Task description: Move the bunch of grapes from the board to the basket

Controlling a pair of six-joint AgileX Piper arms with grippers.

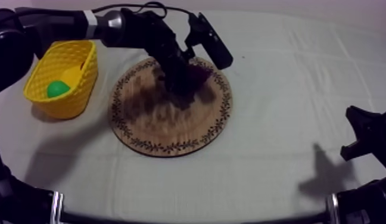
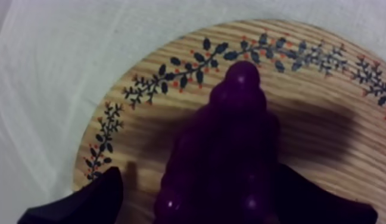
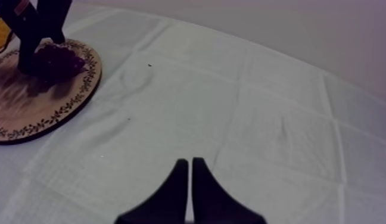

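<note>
Left end effector (image 2: 201, 199) stands spread wide over the wooden board (image 2: 171, 77), its two black fingers straddling the broad end of the bunch of grapes (image 2: 231, 137). It is released rather than clamped. One finger (image 2: 82, 199) has a strip of bare wood between it and the fruit, and the other finger (image 2: 317, 205) sits just beside or against the bunch; I cannot tell which. The grapes lie on the board with their long axis running straight away from the end effector. The wide part is between the fingers, and the narrow, single-berry tip points at the patterned rim beyond. Past that rim is the grey-white cloth (image 2: 46, 71) of the desk. From above, the right end effector (image 1: 362, 134) sits low at its own side of the desk (image 1: 279, 131), well apart from the board. Its own camera shows its fingers lying together as a narrow wedge, clenched on nothing (image 3: 190, 170). Farther in, the wooden board (image 1: 165, 143) lies near the middle. The bunch of grapes (image 1: 199, 74) is on its far right part, close to the rim, and the left end effector (image 1: 182, 80) reaches down at it from the upper left. Farthest to the left, the yellow basket (image 1: 67, 104) stands just beside the board, with a green round toy (image 1: 57, 89) inside it.
</note>
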